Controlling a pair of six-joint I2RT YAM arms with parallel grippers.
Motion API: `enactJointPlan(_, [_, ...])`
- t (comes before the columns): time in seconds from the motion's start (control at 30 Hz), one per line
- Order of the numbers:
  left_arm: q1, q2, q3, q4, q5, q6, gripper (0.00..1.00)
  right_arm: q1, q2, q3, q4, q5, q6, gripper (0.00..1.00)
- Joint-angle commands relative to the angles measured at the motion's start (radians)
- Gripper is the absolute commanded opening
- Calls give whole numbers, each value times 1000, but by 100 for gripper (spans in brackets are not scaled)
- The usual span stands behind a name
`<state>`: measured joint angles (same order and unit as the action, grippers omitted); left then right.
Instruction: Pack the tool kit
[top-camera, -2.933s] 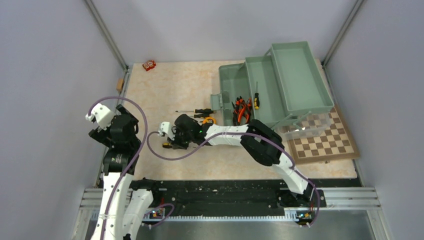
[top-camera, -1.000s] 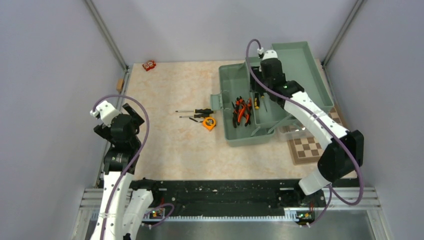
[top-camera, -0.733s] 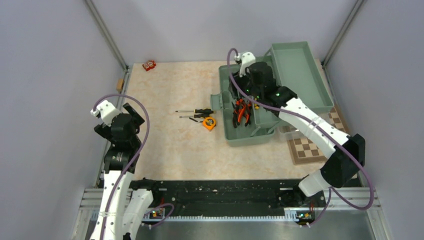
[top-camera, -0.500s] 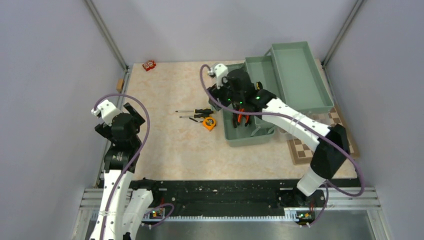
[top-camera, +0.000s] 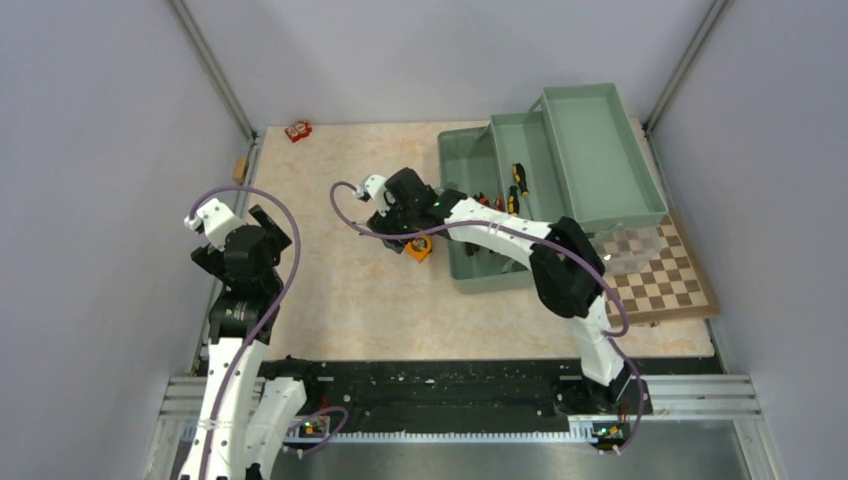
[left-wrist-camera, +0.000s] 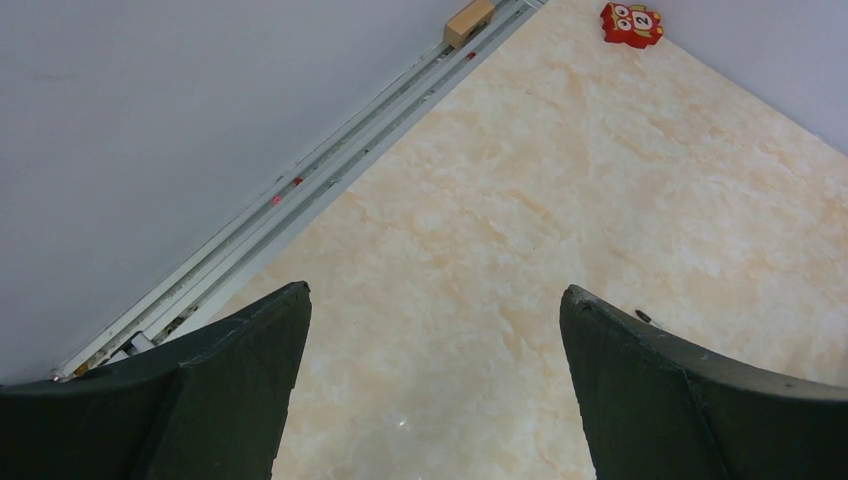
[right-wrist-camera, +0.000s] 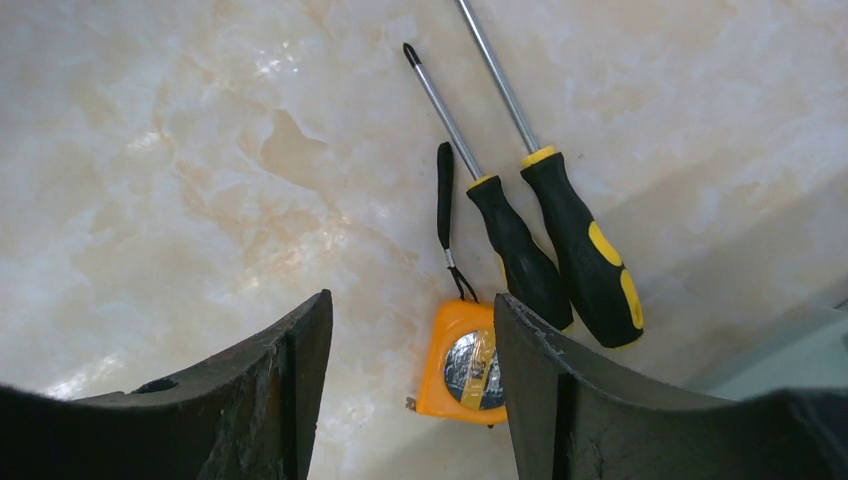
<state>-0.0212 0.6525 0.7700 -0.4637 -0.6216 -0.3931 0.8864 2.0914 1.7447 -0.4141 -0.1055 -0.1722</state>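
Observation:
The sage-green toolbox (top-camera: 500, 272) stands open at the back right, its tray (top-camera: 535, 135) and lid (top-camera: 600, 150) folded out. A yellow-black screwdriver (top-camera: 519, 178) lies on the tray, and orange-black pliers (top-camera: 484, 201) show in the box beside my right arm. My right gripper (top-camera: 400, 232) (right-wrist-camera: 410, 330) hovers open over the table left of the box. The small orange tape measure (top-camera: 418, 247) (right-wrist-camera: 465, 365) lies below its gap, partly behind the right finger. Two screwdrivers (right-wrist-camera: 515, 245) (right-wrist-camera: 585, 250) lie side by side just beyond it. My left gripper (top-camera: 235, 240) (left-wrist-camera: 435, 300) is open and holds nothing at the far left.
A brown-and-cream chessboard (top-camera: 660, 285) lies right of the toolbox with a clear container (top-camera: 625, 255) on it. A small red piece (top-camera: 298, 131) (left-wrist-camera: 631, 22) and a wooden block (top-camera: 240, 168) (left-wrist-camera: 470, 20) sit at the back-left edge by the metal rail (left-wrist-camera: 300, 190).
My right arm swung from above the toolbox tray leftwards and down over the tape measure on the table. The left arm has stayed put.

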Motion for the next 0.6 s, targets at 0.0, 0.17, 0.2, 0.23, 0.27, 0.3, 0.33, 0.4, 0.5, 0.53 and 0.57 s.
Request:
enactJointPlan(0.0, [1, -3, -3, 38, 3, 10, 99, 2, 90, 100, -2, 60, -14, 57])
enactJointPlan(0.17, [0, -2, -4, 39, 3, 10, 99, 1, 193, 186, -11, 180, -12, 46])
enactJointPlan(0.2, [0, -2, -5, 39, 4, 10, 99, 1, 206, 202, -12, 198, -13, 44])
enactJointPlan(0.23, [0, -1, -5, 39, 6, 10, 99, 2, 217, 209, -11, 210, -14, 44])
enactJointPlan(0.27, [-1, -2, -5, 39, 6, 10, 99, 1, 227, 217, -12, 214, -17, 43])
enactJointPlan(0.3, [-2, -1, -3, 39, 6, 10, 99, 2, 235, 223, -12, 217, -21, 43])
enactJointPlan(0.33, [-3, -1, -3, 39, 6, 10, 99, 1, 246, 228, -13, 220, -23, 43])
enactJointPlan(0.4, [-3, -1, -3, 39, 6, 10, 99, 0, 266, 235, -18, 212, -29, 42])
enactJointPlan(0.5, [-3, -2, -4, 39, 7, 10, 99, 1, 300, 239, -39, 169, -36, 42])
enactJointPlan(0.53, [-4, -2, -3, 39, 7, 10, 99, 1, 310, 238, -49, 147, -36, 41])
enactJointPlan(0.57, [-4, -3, -4, 39, 6, 11, 99, 2, 317, 238, -59, 131, -35, 41])
